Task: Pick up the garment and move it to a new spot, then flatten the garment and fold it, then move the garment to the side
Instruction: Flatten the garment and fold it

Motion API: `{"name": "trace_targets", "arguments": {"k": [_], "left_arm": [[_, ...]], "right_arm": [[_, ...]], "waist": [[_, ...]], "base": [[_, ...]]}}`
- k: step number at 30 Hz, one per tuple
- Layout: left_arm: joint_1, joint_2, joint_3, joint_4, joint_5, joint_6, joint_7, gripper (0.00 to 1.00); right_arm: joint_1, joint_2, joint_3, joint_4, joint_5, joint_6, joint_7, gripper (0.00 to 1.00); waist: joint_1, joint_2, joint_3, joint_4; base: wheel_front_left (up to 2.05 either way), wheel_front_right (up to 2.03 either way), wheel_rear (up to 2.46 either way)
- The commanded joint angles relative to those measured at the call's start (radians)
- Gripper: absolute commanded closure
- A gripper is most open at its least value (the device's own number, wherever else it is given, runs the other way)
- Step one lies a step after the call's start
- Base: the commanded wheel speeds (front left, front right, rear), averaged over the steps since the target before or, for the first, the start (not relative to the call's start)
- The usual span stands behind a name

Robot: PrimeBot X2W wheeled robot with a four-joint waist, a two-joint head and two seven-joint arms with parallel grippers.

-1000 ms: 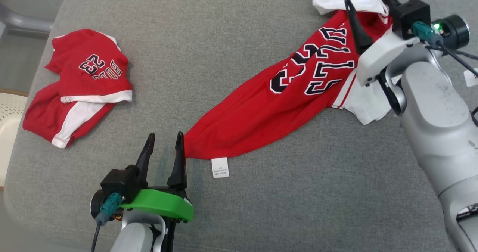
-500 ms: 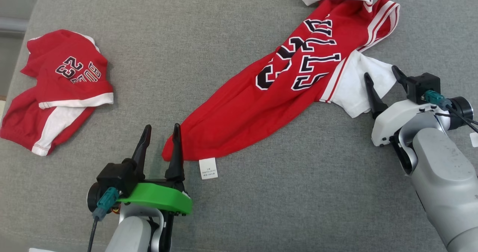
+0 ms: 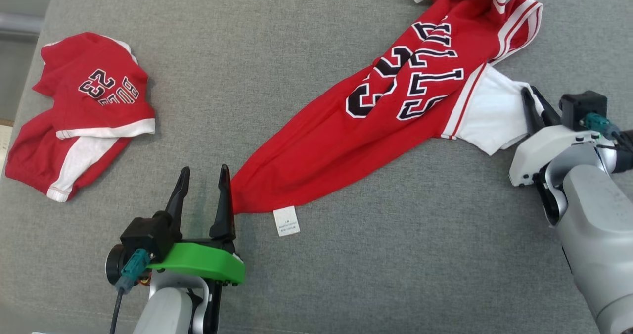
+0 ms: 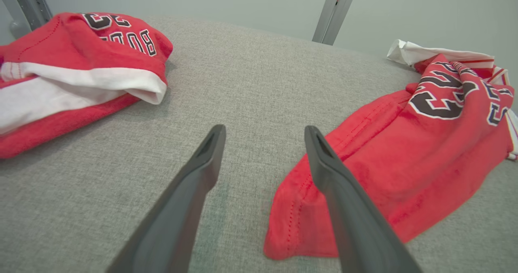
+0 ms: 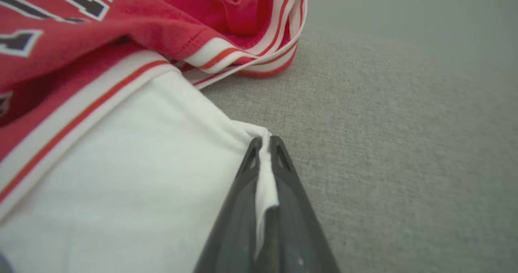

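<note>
The garment [image 3: 341, 141] is a red jersey with black lettering and white sleeves, lying stretched diagonally across the grey cushion. My right gripper [image 3: 529, 95] is at its white sleeve [image 3: 489, 116] on the right. In the right wrist view that gripper [image 5: 265, 142] is shut on a pinch of the sleeve's edge [image 5: 265, 172]. My left gripper [image 3: 205, 171] stands open at the jersey's lower hem corner. In the left wrist view its [image 4: 264, 131] right finger lies against the red hem [image 4: 295, 208], with nothing between the fingers.
A second red and white garment [image 3: 94, 111] lies crumpled at the far left, seen too in the left wrist view [image 4: 73, 58]. A white care label [image 3: 286, 221] sticks out of the jersey's hem. The grey cushion [image 3: 405, 260] ends at the left edge.
My right gripper has come down from the jersey's collar area to the white sleeve and has shut on its edge. The head camera shifted slightly. The left gripper has stayed open at the hem.
</note>
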Motion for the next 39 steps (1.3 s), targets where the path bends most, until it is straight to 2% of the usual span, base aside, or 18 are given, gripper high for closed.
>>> {"name": "trace_targets", "arguments": {"k": [1, 9, 14, 15, 16, 22, 27, 30, 39], "left_arm": [[0.015, 0.003, 0.008, 0.005, 0.011, -0.002, -0.001, 0.00], [0.073, 0.003, 0.044, 0.041, 0.034, -0.008, -0.001, 0.00], [0.125, 0.003, 0.071, 0.060, 0.045, -0.003, -0.001, 0.00], [0.135, 0.003, 0.078, 0.060, 0.045, -0.001, -0.001, 0.00], [0.146, 0.003, 0.086, 0.061, 0.046, 0.001, -0.001, 0.00], [0.198, 0.003, 0.113, 0.072, 0.060, 0.001, -0.001, 0.00], [0.224, 0.003, 0.123, 0.073, 0.071, 0.007, -0.001, 0.00], [0.241, 0.003, 0.127, 0.067, 0.081, 0.010, -0.001, 0.00], [0.270, 0.003, 0.133, 0.055, 0.088, 0.019, 0.000, 0.00]], "right_arm": [[0.046, -0.004, -0.019, -0.004, 0.010, -0.002, 0.003, 1.00], [0.239, 0.033, -0.175, -0.145, -0.004, -0.002, 0.002, 1.00], [0.373, 0.104, -0.257, -0.227, -0.029, -0.002, 0.002, 1.00], [0.391, 0.113, -0.267, -0.246, -0.037, -0.002, 0.002, 0.69], [0.414, 0.124, -0.277, -0.271, -0.049, -0.002, 0.002, 0.00], [0.518, 0.182, -0.286, -0.392, -0.091, -0.002, 0.002, 0.00], [0.580, 0.197, -0.252, -0.513, -0.116, -0.002, 0.002, 0.00], [0.606, 0.197, -0.258, -0.572, -0.093, -0.002, 0.002, 0.00], [0.654, 0.200, -0.184, -0.574, -0.041, -0.002, 0.002, 0.00]], "waist": [[0.0000, 0.0000, -0.035, -0.027], [0.0000, 0.0000, -0.145, -0.097], [0.0000, 0.0000, -0.218, -0.129], [0.0000, 0.0000, -0.229, -0.135], [0.0000, 0.0000, -0.241, -0.144], [0.0000, 0.0000, -0.291, -0.166], [0.0000, 0.0000, -0.324, -0.174], [0.0000, 0.0000, -0.341, -0.179], [0.0000, 0.0000, -0.361, -0.182]], "base": [[0.00, 0.00, 0.00], [0.00, 0.00, 0.00], [0.00, 0.00, 0.00], [0.00, 0.00, 0.00], [0.00, 0.00, 0.00], [0.00, 0.00, 0.00], [0.00, 0.00, 0.00], [0.00, 0.00, 0.00], [0.00, 0.00, 0.00]]}}
